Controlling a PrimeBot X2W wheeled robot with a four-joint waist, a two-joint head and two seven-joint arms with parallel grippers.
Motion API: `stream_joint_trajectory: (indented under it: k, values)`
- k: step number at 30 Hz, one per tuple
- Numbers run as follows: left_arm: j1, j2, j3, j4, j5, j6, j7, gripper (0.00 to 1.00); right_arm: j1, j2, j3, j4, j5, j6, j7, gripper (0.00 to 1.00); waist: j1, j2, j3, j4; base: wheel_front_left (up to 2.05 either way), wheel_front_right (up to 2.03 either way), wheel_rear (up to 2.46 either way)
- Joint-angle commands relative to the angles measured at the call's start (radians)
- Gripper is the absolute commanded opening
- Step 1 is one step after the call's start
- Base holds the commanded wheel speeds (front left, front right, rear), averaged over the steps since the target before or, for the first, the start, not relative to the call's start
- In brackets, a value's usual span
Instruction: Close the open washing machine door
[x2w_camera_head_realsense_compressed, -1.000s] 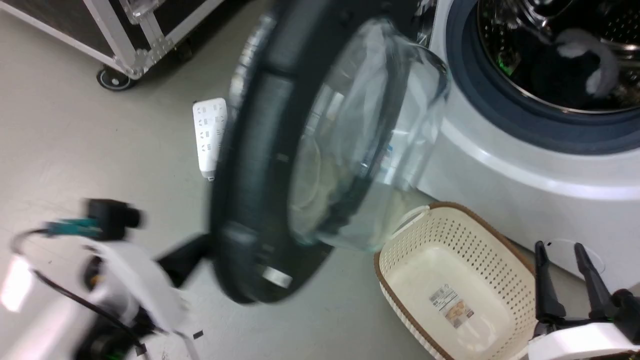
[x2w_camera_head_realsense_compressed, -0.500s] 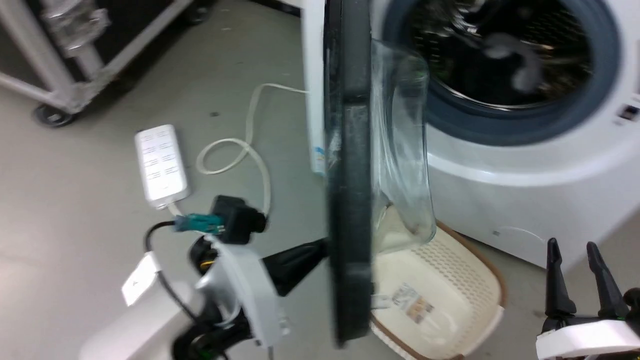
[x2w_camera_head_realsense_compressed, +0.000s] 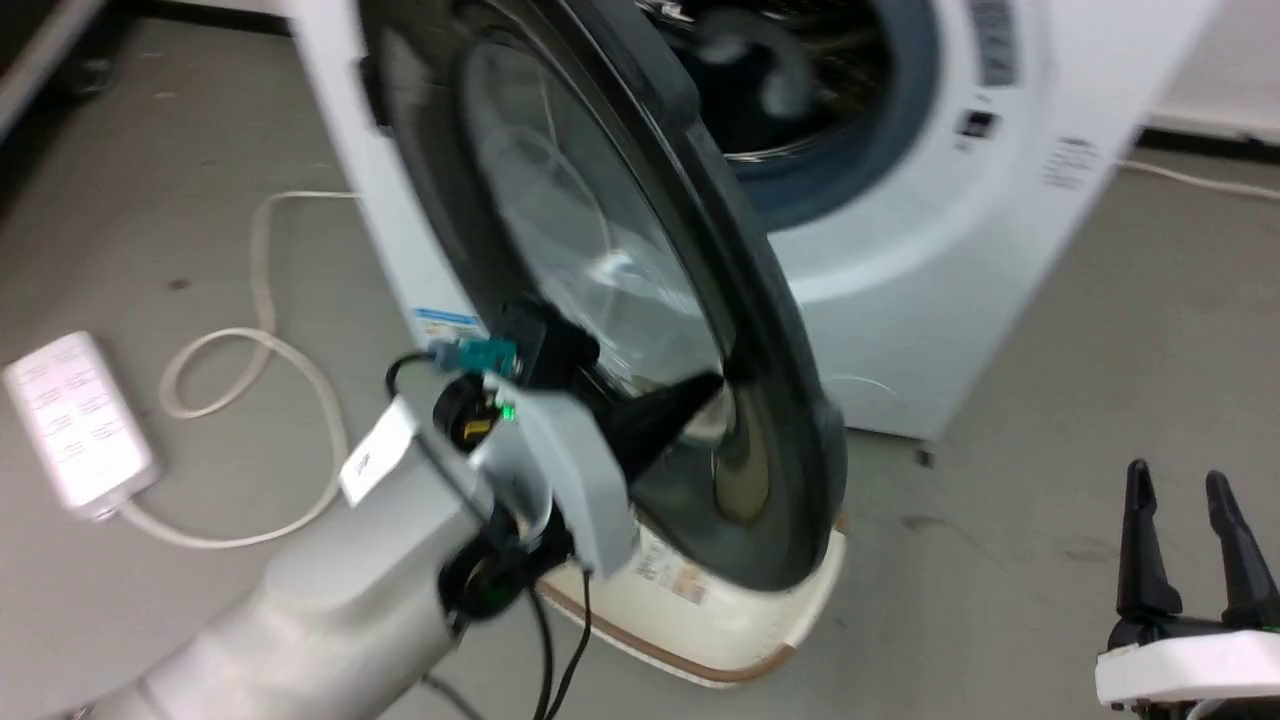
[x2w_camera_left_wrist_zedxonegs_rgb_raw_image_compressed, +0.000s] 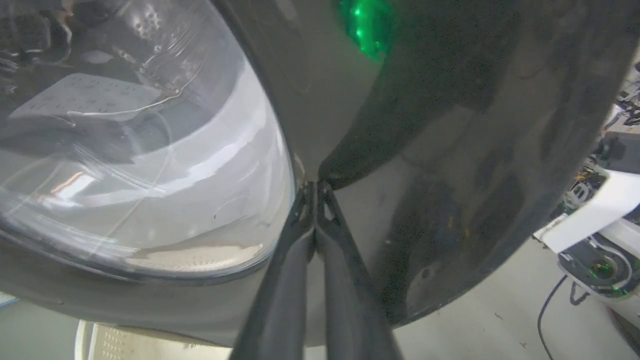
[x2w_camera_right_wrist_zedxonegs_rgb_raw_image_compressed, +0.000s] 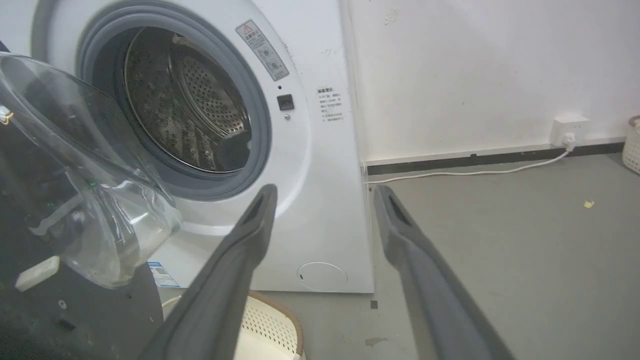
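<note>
Standing ajar above the cream basket (x2w_camera_head_realsense_compressed: 700, 640), the washing machine door (x2w_camera_head_realsense_compressed: 590, 250) has the left gripper (x2w_camera_head_realsense_compressed: 708, 386) against its outer face in the head view; the right gripper (x2w_camera_head_realsense_compressed: 1175, 472) hangs apart, fingers spread, empty. From the left wrist, the left fingers (x2w_camera_left_wrist_zedxonegs_rgb_raw_image_compressed: 285, 280) are pressed together, tips touching the black rim beside the glass. From the right wrist, the drum (x2w_camera_right_wrist_zedxonegs_rgb_raw_image_compressed: 185, 115) of the washing machine (x2w_camera_right_wrist_zedxonegs_rgb_raw_image_compressed: 325, 210) holds a dark item (x2w_camera_right_wrist_zedxonegs_rgb_raw_image_compressed: 232, 150).

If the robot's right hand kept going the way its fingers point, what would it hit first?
Probably the big white front-loading washing machine: the open right hand aims at its front panel, near the right edge, though depth is hard to judge.
</note>
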Motion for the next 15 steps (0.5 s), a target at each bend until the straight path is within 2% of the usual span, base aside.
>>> stream_joint_trajectory:
  k: [1, 2, 4, 9, 15]
  values:
    - [-0.056, -0.048, -0.006, 0.065, 0.002, -0.005, -0.017, 0.00, -0.024, -0.002, -0.001, -0.007, 0.012, 0.001, -0.004, 1.00, -0.0001, 0.0000, 0.039, -0.093, 0.00, 0.00, 0.00]
    - [-0.056, -0.048, -0.006, 0.065, 0.002, -0.005, -0.017, 0.00, -0.024, -0.002, -0.001, -0.007, 0.012, 0.001, -0.004, 1.00, -0.0001, 0.0000, 0.039, -0.093, 0.00, 0.00, 0.00]
    - [-0.116, -0.093, -0.013, 0.140, 0.001, -0.005, -0.030, 0.00, -0.033, -0.002, 0.003, -0.010, 0.021, 0.001, -0.004, 1.00, -0.0001, 0.0000, 0.060, -0.137, 0.00, 0.00, 0.00]
    - [-0.202, -0.141, -0.016, 0.263, 0.008, -0.005, -0.067, 0.00, -0.046, -0.002, 0.007, -0.011, 0.038, 0.001, -0.004, 1.00, -0.0001, 0.0000, 0.090, -0.198, 0.00, 0.00, 0.00]
    - [-0.273, -0.200, 0.004, 0.427, 0.035, 0.014, -0.118, 0.00, -0.050, -0.002, 0.009, -0.015, 0.049, 0.001, -0.004, 1.00, -0.0001, 0.0000, 0.111, -0.228, 0.00, 0.00, 0.00]
